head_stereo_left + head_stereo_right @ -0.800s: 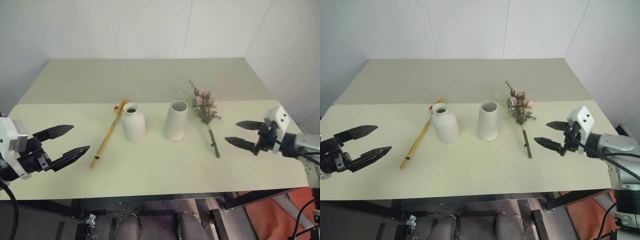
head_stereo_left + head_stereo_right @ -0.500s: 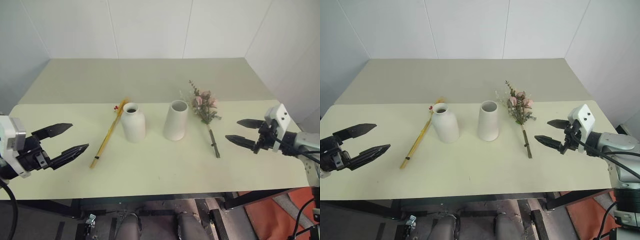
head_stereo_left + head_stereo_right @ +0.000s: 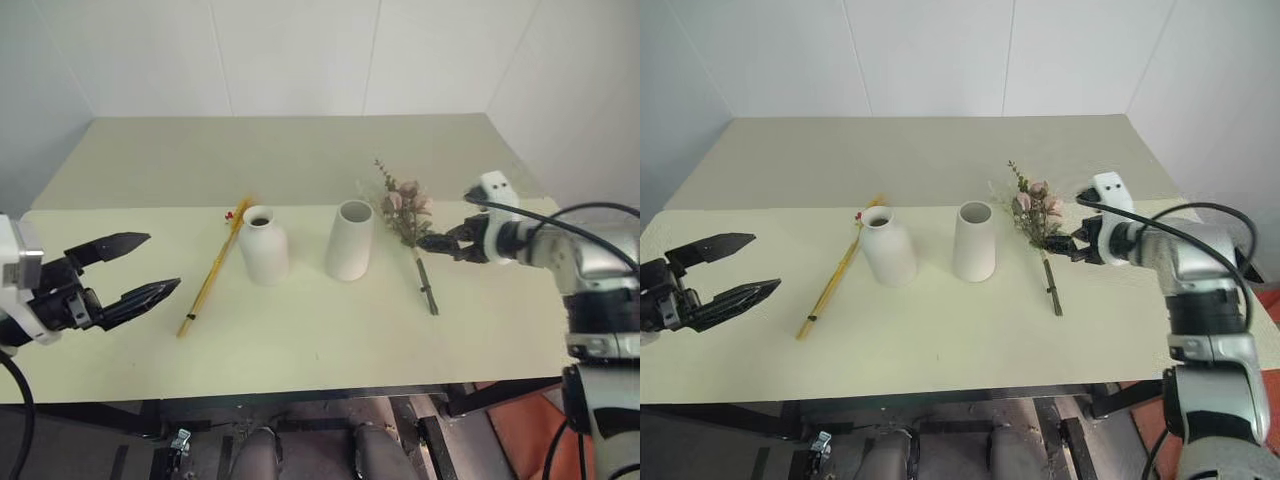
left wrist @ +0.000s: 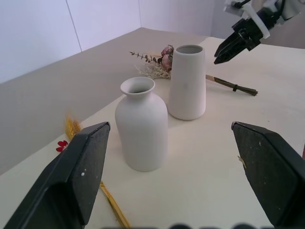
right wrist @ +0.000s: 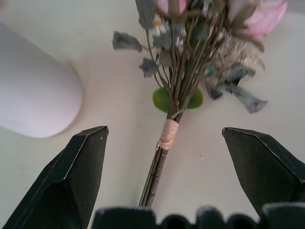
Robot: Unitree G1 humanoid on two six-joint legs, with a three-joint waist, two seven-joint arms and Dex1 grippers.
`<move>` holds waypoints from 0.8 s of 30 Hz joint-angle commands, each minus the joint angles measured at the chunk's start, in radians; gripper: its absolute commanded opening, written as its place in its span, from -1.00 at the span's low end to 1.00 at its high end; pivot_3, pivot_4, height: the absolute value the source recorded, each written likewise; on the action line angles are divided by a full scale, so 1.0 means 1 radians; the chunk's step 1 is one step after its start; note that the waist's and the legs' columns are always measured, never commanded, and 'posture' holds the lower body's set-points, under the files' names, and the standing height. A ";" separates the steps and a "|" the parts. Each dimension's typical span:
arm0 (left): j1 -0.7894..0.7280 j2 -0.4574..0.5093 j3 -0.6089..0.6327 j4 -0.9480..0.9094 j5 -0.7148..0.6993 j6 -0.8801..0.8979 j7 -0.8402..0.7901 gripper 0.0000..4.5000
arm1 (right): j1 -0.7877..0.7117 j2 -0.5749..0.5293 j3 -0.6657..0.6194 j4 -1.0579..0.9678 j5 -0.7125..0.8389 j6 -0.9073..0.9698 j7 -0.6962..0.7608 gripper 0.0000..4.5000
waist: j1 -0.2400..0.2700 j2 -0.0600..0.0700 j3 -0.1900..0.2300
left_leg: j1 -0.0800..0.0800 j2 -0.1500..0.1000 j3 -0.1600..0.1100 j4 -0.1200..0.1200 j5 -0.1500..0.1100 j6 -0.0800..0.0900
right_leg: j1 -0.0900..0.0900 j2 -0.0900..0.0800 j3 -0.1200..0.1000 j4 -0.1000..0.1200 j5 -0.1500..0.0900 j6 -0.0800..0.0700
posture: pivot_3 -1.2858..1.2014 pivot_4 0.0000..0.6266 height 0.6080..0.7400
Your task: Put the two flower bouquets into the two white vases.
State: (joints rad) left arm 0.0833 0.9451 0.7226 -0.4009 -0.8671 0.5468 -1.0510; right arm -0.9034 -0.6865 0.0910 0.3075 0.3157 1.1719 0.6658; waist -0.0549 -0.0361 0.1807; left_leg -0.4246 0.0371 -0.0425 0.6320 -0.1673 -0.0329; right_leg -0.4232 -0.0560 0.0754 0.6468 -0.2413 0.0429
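Two vases and two bouquets are counted on the table [image 3: 300,340]. The bottle vase [image 3: 265,245] and the cylinder vase [image 3: 351,240] stand upright mid-table, both empty. The slim bouquet [image 3: 215,268] lies at 9 o'clock of the bottle; the bushy bouquet [image 3: 408,222] lies at 3 o'clock of the cylinder. The right gripper [image 3: 440,243] is spread wide over the bushy stems, grasping nothing. The left gripper [image 3: 135,270] is spread, empty.

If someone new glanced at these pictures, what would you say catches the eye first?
Probably the two white vases, a narrow-necked bottle and a taller cylinder, standing empty mid-table. The pink rose bouquet lies right of the cylinder, with the open right gripper poised at its stem. The slim yellow bouquet lies left of the bottle, the open left gripper well away from it.
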 commanded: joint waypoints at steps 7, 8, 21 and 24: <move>-0.045 0.037 -0.011 -0.003 -0.018 0.008 -0.039 0.97 | -0.258 0.080 0.232 0.388 -0.161 0.017 0.066 1.00 | -0.010 0.002 0.002 | 0.000 0.000 0.000 0.000 0.000 0.000 | 0.000 0.000 0.000 0.000 0.001 0.001 | 0.03 -0.52 1.00; -0.046 0.035 -0.013 -0.007 -0.018 0.009 -0.037 0.97 | -0.284 0.091 0.254 0.433 -0.178 0.001 0.083 1.00 | -0.013 0.003 0.002 | 0.000 0.000 0.000 0.000 0.000 0.000 | 0.000 0.000 0.000 0.000 0.001 0.002 | 0.03 -0.52 1.00; -0.003 0.009 0.004 -0.041 -0.022 0.007 -0.022 1.00 | -0.465 0.297 0.279 0.881 -0.366 -0.300 0.111 0.59 | -0.026 0.003 0.003 | 0.002 0.001 0.000 -0.002 0.000 0.000 | -0.001 0.002 0.000 0.001 0.003 0.004 | 0.03 -0.52 1.00; 0.006 0.006 0.010 -0.048 -0.021 0.007 -0.018 1.00 | -0.476 0.321 0.252 0.919 -0.383 -0.329 0.088 0.12 | -0.032 0.003 0.003 | 0.002 0.001 0.000 -0.003 0.000 0.000 | 0.000 0.002 0.000 0.002 0.003 0.004 | 0.03 -0.52 1.00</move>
State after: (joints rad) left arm 0.0875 0.9520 0.6970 -0.4211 -0.8706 0.5521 -1.0727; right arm -1.3635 -0.3688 0.3672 1.2082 -0.0555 0.8671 0.7640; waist -0.0874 -0.0328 0.1835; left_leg -0.4222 0.0386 -0.0427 0.6295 -0.1672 -0.0328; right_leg -0.4233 -0.0542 0.0751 0.6484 -0.2384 0.0468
